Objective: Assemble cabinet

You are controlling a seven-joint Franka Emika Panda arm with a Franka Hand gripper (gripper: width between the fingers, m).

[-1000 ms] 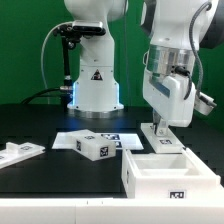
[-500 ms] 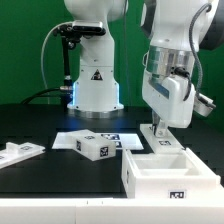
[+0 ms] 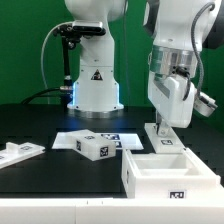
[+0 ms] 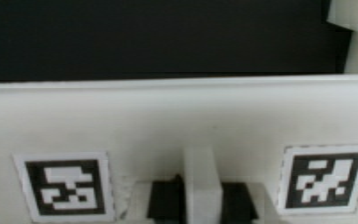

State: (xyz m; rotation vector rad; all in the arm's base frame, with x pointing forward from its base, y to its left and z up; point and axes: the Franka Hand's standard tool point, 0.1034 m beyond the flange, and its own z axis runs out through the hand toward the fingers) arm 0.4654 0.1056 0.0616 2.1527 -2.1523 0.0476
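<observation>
Jaws straddle a cabinet panel's (image 4: pixel 176 120) thin rib.

Arm (image 3: pixel 178 40) on the exterior view's right, wrist pointing straight down, gripper (image 3: pixel 164 138) vertical and low, fingers (image 4: pixel 158 203) drawn in narrow in the wrist view, dark pads pressed on either side of a thin upright rib of the cabinet (image 4: pixel 197 172).

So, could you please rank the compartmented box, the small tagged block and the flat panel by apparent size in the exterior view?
1. Compartmented box: clearly largest, though also nearest the camera.
2-3. Small tagged block and flat panel: similar; the panel runs off the frame edge, so I leave them unranked.
</observation>
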